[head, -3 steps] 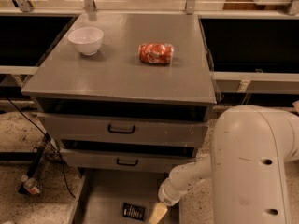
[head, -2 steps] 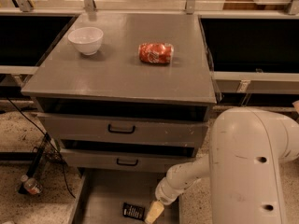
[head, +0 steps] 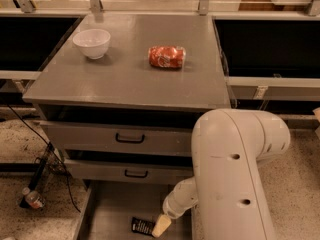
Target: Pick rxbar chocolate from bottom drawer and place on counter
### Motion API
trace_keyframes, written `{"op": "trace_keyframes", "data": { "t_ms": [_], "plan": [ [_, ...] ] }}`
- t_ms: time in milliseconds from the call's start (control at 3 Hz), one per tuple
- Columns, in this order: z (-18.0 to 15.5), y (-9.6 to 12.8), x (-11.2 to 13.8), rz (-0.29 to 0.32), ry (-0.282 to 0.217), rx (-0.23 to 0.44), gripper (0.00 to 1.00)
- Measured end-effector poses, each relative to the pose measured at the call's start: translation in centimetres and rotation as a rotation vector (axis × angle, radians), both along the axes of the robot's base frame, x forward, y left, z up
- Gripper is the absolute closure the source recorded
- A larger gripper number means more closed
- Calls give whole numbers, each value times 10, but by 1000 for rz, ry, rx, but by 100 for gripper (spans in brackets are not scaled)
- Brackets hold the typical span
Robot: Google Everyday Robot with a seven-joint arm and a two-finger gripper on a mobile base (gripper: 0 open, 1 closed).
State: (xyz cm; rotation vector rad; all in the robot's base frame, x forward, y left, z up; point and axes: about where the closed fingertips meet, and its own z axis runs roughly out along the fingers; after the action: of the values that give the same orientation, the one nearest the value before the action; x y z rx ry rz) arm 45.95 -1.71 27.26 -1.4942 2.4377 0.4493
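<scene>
Jaws first: honestly can't tell if they're spread or pressed together, all that shows of the gripper is one tan tip poking out low in the camera view, down inside the bottom drawer. That tip sits right at the right end of the rxbar chocolate, touching it or as good as, can't say which. The bar is lying flat on the drawer's grey floor, close to the bottom edge of the view, black wrapper with a bit of white print on it. The drawer is pulled out toward the camera. The big white arm takes up most of the lower right and curves down into the drawer, a slim white wrist leading to the tan tip. Above the open drawer are two more grey drawers with black handles, the upper one and the middle one, each with a dark gap above its front. On the grey surface up top there's a white bowl near the back left, standing upright, and a red can lying on its side around the middle, well apart from the bowl. Off to the left on the speckled floor there's a small bottle and some black cables.
</scene>
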Motion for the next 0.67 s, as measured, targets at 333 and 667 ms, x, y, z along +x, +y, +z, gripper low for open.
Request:
{"op": "trace_keyframes", "data": {
  "t_ms": [333, 667],
  "plan": [
    [0, 0, 0, 0, 0, 0, 0],
    [-11, 4, 1, -17, 5, 19, 0]
  ]
}}
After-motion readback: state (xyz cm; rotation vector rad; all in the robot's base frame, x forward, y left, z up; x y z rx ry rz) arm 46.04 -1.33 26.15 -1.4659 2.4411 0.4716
